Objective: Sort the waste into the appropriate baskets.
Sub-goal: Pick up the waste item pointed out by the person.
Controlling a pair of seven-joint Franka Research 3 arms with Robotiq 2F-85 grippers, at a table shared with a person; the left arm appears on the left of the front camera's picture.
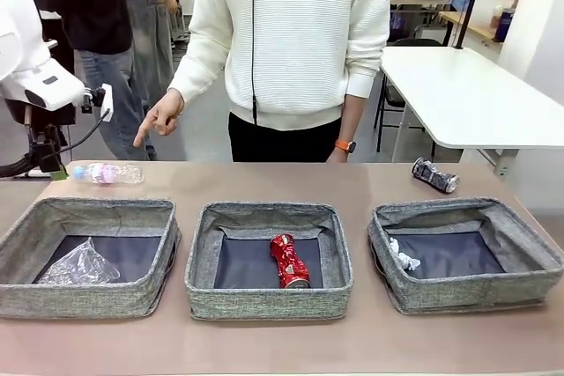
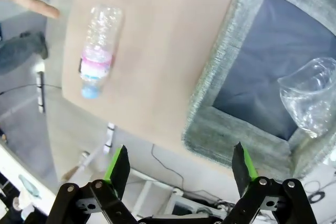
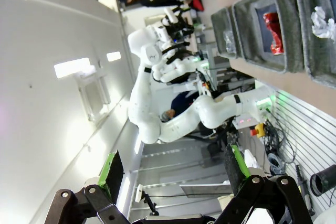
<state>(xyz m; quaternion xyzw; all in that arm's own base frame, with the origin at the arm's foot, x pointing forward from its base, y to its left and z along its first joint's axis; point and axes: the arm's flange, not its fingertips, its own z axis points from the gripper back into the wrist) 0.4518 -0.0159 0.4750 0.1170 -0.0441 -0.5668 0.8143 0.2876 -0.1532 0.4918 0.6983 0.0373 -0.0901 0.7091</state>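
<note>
Bottle (image 1: 106,173): lying on the table (image 1: 264,341), just beyond the left basket (image 1: 84,292).
Dark can (image 1: 435,175): on the table beyond the right basket (image 1: 458,292).
Left claw (image 2: 181,163): fingers wide apart, empty, bottle well ahead.
Right claw (image 3: 176,166): wide apart, empty, aimed off the table.
Likely step: fetching the bottle with the left claw.
Method: straddle its middle across the width; squeeze gently, since it may roll or buckle.
</note>
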